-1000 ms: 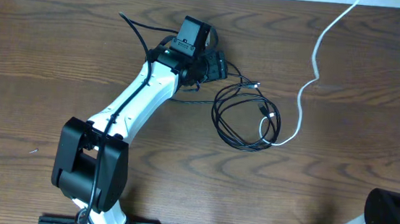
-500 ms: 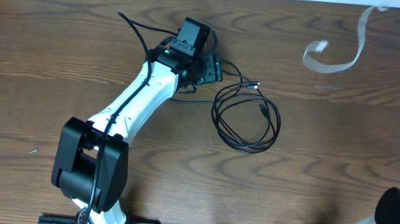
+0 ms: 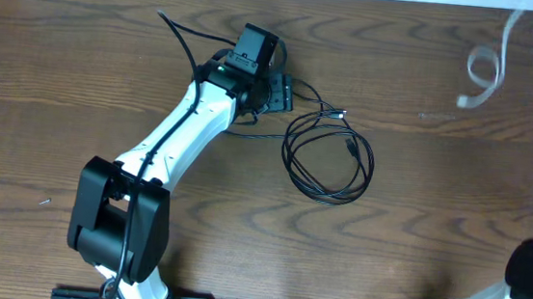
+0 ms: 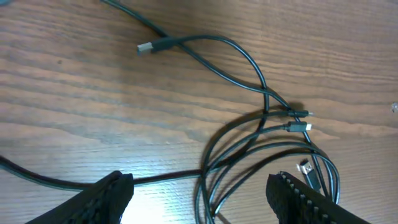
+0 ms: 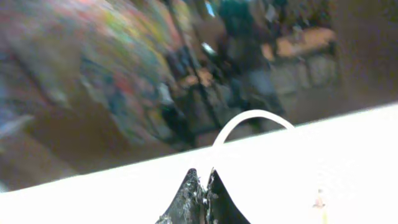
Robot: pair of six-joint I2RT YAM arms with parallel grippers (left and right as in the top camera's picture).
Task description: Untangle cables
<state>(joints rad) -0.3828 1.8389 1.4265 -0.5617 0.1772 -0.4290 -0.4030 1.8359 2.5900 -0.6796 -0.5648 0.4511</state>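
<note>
The left gripper (image 4: 199, 185) is standing open. Its two fingers (image 4: 106, 196) are wide apart and holding nothing, and it is hovering low at the upper left edge of the black cable (image 4: 249, 140). I think it is waiting there to take one strand, or to keep the coil from sliding.

The right gripper (image 5: 201, 183) is closed. Its tips are pressing together, and the white cable (image 5: 252, 116) is rising from between them in a small arch, so I judge it is gripping this cord.

In the overhead view the white cable (image 3: 486, 70) is showing only as a blurred ribbon, well apart from the black cable (image 3: 328, 160), far to its upper right. It seems to be hanging in the air, probably held away to keep the two cords separated.

The black cable is lying in loose loops on the table (image 3: 62, 54), with its small plug ends (image 4: 301, 126) on the upper right side of the coil.

I am finding no brand, label or writing that can be read; the right wrist view is too blurred.
</note>
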